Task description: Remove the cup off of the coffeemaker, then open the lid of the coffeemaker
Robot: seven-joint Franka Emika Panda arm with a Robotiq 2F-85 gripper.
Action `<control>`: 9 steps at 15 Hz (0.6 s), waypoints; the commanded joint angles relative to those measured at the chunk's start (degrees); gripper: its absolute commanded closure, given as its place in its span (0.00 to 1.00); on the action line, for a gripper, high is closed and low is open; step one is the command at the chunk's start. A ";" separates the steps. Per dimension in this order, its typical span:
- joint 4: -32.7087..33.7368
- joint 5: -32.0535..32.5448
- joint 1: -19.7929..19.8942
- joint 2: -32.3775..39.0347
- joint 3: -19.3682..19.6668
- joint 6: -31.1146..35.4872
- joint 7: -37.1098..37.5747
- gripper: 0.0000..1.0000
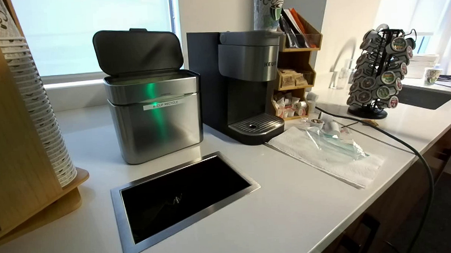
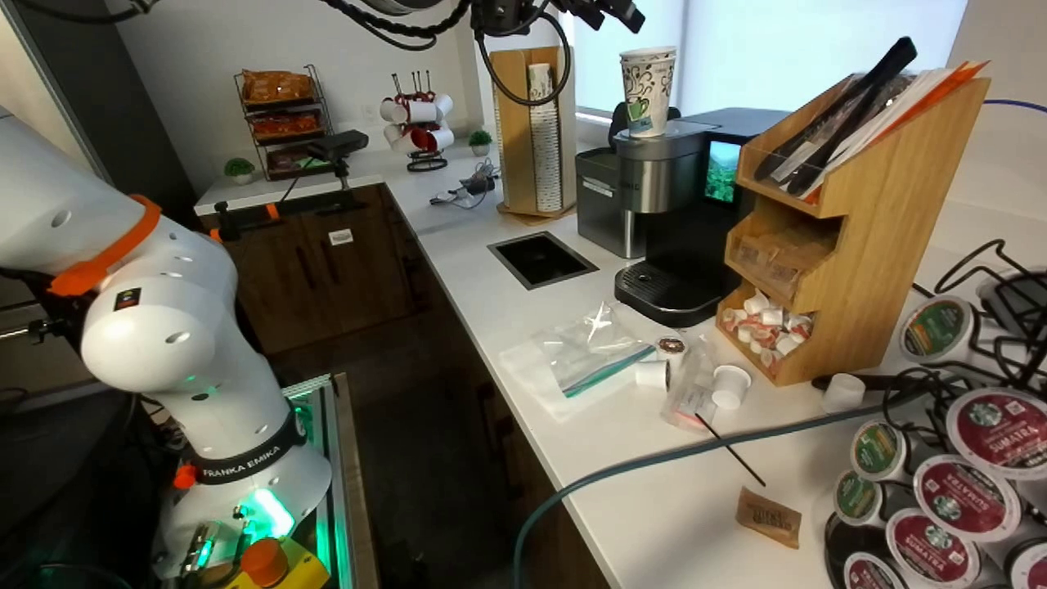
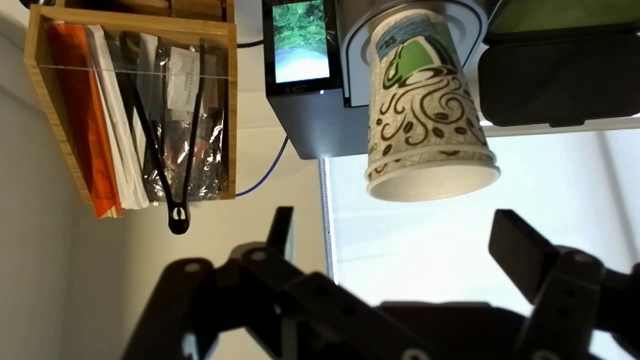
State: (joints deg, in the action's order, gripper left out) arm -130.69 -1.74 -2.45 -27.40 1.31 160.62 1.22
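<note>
The cup [image 1: 269, 5] is a pale paper cup with a brown swirl and green print, seemingly two stacked. It stands upright on the coffeemaker [image 1: 208, 78], as both exterior views show [image 2: 649, 94]. In the wrist view the cup [image 3: 425, 100] appears upside down, rim toward my gripper. The dark grey coffeemaker [image 2: 646, 184] has a steel front and a round-fronted drip base. Its lid [image 1: 250, 38] is closed under the cup; its edge shows in the wrist view [image 3: 462, 37]. My gripper [image 3: 395, 227] is open and empty, above the cup and apart from it. An exterior view cuts it off at the top [image 2: 601, 15].
A steel bin [image 1: 157, 125] with its lid raised stands beside the coffeemaker. A wooden organizer [image 2: 900, 221] stands on the other side. A framed counter opening [image 1: 186, 196], a plastic bag [image 2: 597, 343], a pod carousel [image 1: 379, 70] and a wooden cup holder [image 2: 515, 139] are also on the counter.
</note>
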 commanded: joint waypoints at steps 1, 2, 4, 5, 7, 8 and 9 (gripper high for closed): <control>1.29 2.45 4.56 1.76 -3.62 3.98 4.26 0.00; 2.42 2.96 6.56 2.59 -5.45 5.03 7.27 0.00; 4.50 6.14 12.20 3.75 -10.04 5.54 12.84 0.00; 6.10 8.30 15.33 4.64 -12.60 3.98 15.68 0.00; 9.06 12.95 21.17 5.93 -17.59 0.09 21.42 0.00; 10.56 15.15 23.51 6.53 -19.74 -2.51 23.86 0.00; 12.12 16.64 25.01 7.08 -21.31 -5.64 25.70 0.00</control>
State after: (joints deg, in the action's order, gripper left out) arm -123.65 9.78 16.54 -22.63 -14.56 162.18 20.10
